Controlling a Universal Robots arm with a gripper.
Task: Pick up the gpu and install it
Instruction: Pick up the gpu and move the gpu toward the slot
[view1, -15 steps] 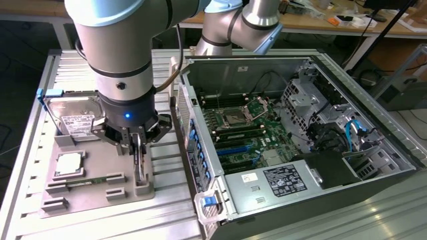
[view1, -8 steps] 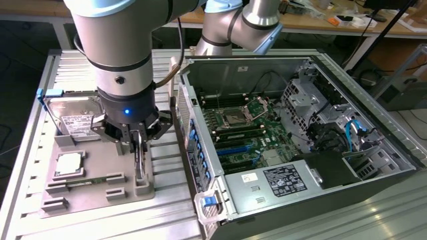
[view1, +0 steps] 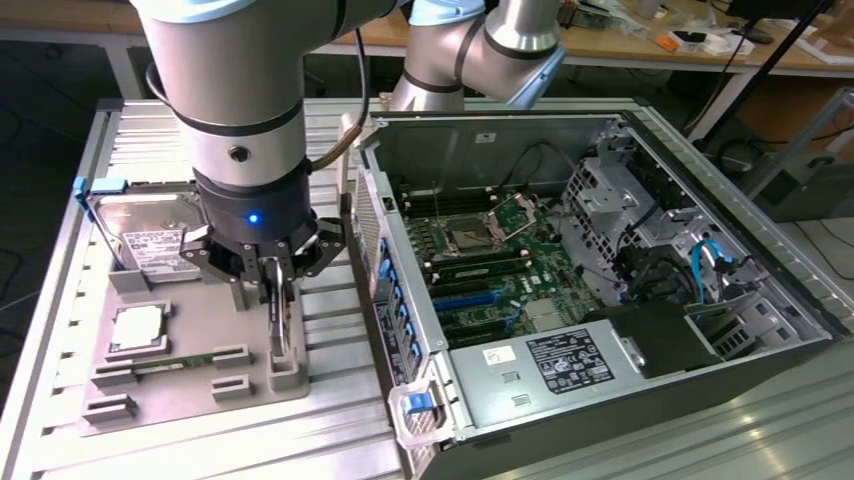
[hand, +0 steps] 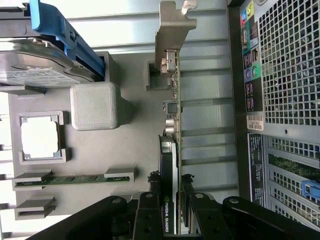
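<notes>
The gpu (hand: 170, 115) stands on edge in a slot of the grey fixture tray (hand: 130, 150), its silver bracket (hand: 172, 30) at the far end from my wrist. My gripper (hand: 170, 192) straddles the card's cooler end, one finger pressed against each face, shut on it. In the exterior view the gripper (view1: 274, 285) hangs straight down over the gpu (view1: 279, 335), which still sits in its holder at the tray's edge nearest the computer case.
On the tray (view1: 160, 400) lie a hard drive (view1: 147, 235) with a blue clip, a processor (view1: 138, 328) and a green memory stick (view1: 174, 362). The open computer case (view1: 601, 250) lies to the exterior view's right, its motherboard with blue slots (view1: 467, 300) exposed.
</notes>
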